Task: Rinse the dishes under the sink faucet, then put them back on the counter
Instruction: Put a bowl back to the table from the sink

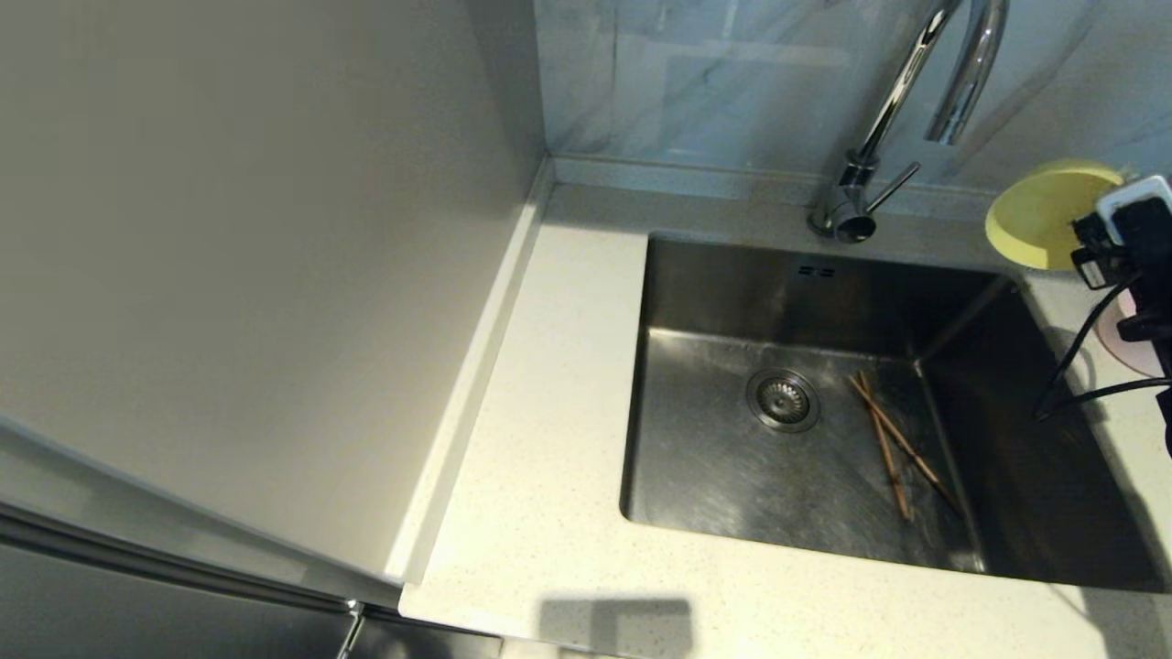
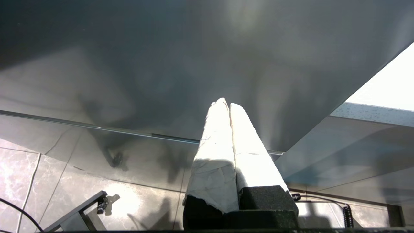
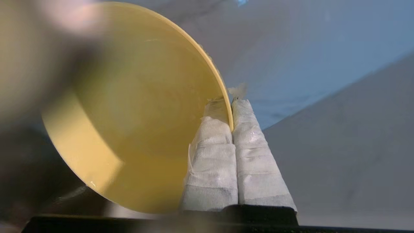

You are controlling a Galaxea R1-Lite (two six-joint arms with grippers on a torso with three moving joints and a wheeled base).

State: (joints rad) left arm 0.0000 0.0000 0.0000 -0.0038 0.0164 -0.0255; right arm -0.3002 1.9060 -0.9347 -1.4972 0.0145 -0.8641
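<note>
The right gripper [image 3: 230, 106] was clamped on the rim of the yellow-green bowl [image 3: 136, 110], held tilted above the counter [image 1: 549, 384]. The chopsticks [image 1: 893, 444] lay crossed in the sink [image 1: 723, 476]. The left gripper [image 2: 229, 105] was pressed together, holding nothing.

Plain grey wall panel [image 1: 247, 275] on left. Pale marbled backsplash [image 1: 714, 82] behind. Grey marble floor tiles [image 2: 26, 168], bright sunlight patches.
</note>
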